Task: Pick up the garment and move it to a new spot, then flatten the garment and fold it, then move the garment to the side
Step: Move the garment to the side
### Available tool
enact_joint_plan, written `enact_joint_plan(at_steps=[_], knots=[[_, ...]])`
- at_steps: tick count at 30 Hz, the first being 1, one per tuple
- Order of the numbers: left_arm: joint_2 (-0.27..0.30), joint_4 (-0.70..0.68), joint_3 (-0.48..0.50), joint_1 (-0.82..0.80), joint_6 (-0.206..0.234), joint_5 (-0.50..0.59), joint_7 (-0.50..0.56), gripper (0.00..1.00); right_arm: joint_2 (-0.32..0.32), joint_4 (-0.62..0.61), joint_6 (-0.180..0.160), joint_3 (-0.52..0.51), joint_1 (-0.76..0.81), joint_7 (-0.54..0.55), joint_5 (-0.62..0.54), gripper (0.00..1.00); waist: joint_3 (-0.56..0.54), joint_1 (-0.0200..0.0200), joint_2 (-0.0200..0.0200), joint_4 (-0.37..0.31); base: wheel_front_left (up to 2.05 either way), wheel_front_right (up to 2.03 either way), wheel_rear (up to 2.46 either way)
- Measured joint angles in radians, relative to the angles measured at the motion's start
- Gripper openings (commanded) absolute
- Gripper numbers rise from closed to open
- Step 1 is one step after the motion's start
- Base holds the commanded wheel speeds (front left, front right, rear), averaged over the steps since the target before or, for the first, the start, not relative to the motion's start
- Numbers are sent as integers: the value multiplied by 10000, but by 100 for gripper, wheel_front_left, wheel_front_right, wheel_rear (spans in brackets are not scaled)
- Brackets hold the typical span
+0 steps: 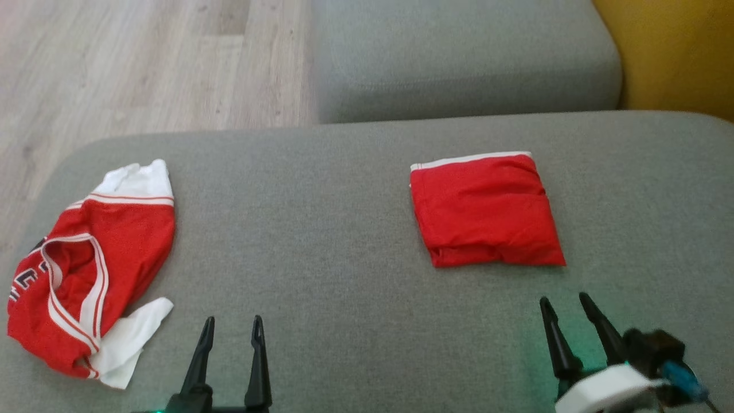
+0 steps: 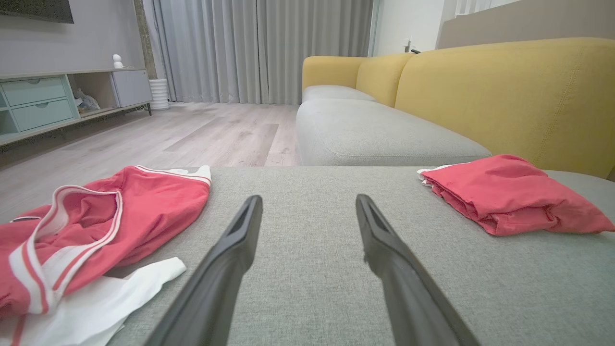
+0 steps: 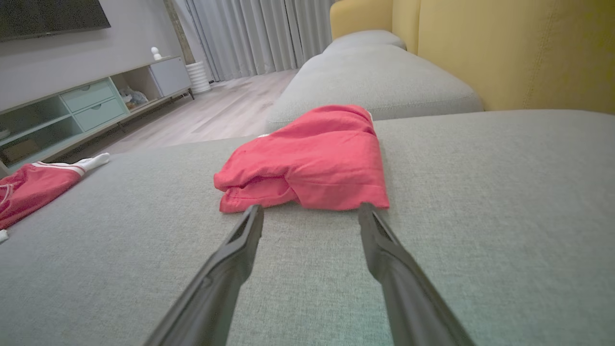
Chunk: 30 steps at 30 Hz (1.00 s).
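1. just ahead of the right gripper point(image 1: 563, 298), a folded red garment point(image 1: 487, 209) lies flat on the grey cushion point(image 1: 344, 275), with white trim along its far edge.
2. right gripper: fingers spread wide, nothing between them. in the right wrist view the tips sit at the garment's near edge; cannot tell whether they touch it.
3. left gripper point(image 1: 233, 321): fingers wide apart, empty, low over bare cushion.
4. left of the left gripper, near its fingers, a crumpled red-and-white garment point(image 1: 86, 258) lies in a loose heap; its white flap reaches toward the left finger without touching.
5. the two garments lie well apart; the left gripper's fingers point into the gap between them.
6. beyond both grippers: a second grey cushion point(image 1: 459, 57), wooden floor point(image 1: 143, 63) to its left, yellow sofa back point(image 1: 676, 51) to its right.
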Motion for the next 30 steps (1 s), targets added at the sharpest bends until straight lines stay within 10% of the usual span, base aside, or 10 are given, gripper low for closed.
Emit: enact_joint_plan(at_steps=[22,24,30], knots=[[-15,-686,-907,-2098,328,-75,0,100,-1185,3881,0,-58,-5953,3626,1241,100,3035,3,0,376,0,0,0],[-15,-686,-945,-2195,430,-121,0,100,-1283,3841,0,255,-6183,3728,1515,0,3301,0,0,461,0,0,0],[-19,-763,-888,-2442,512,-211,0,100,-1645,3427,2,934,-6568,3695,1791,0,3748,0,0,268,0,0,0]])
